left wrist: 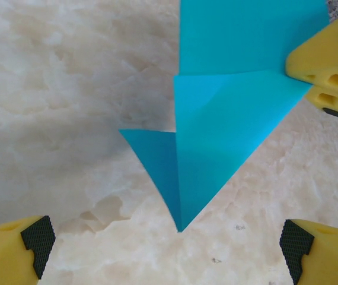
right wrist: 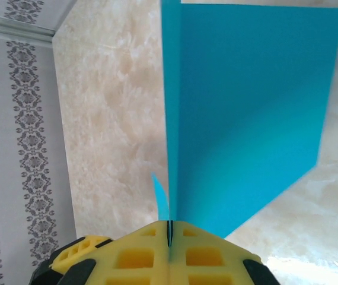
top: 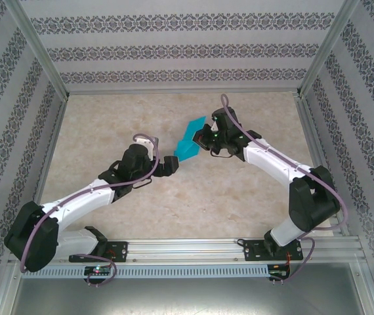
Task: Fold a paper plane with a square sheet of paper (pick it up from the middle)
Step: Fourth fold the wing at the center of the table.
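Note:
The teal-blue sheet of paper (top: pixel 190 140) is folded into a pointed shape with layered flaps and hangs just above the middle of the table. My right gripper (top: pixel 204 140) is shut on its edge, and in the right wrist view the paper (right wrist: pixel 246 119) rises on edge from the closed yellow jaws of that gripper (right wrist: pixel 169 234). In the left wrist view the sharp tip of the paper (left wrist: pixel 216 119) points down toward my left gripper (left wrist: pixel 166 240). That gripper is open and holds nothing, with one fingertip (left wrist: pixel 38 237) on each side of the tip. The right gripper's fingers (left wrist: pixel 329 65) pinch the paper's right edge near the middle.
The beige marbled tabletop (top: pixel 239 197) is walled by patterned panels (top: pixel 174 52) at the back and both sides. A metal rail (top: pixel 193 249) runs along the near edge by the arm bases.

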Tool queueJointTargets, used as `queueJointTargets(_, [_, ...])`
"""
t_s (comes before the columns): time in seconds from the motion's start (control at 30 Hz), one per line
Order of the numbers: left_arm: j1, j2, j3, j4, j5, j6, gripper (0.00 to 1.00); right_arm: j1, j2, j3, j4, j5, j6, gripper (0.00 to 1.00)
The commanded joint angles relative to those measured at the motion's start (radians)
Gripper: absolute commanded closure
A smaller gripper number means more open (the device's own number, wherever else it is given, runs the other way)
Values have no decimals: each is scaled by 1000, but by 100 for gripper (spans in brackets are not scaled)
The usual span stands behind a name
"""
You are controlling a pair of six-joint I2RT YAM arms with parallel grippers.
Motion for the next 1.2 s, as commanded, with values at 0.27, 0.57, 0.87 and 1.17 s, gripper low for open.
queueJointTargets(0.27, [-16,179,-20,224,37,285,1,24,168,23,-109,127,149,98])
queueJointTargets(0.57, [-63,346,42,289,2,456,4,16,253,89,-111,81,205,95])
queueJointTargets(0.87, [-85,480,77,413,2,524,20,-5,269,91,-120,21,232,92])
queueJointTargets(1.17, [-97,555,73,509,-34,533,42,-10,275,98,-121,-15,245,87])
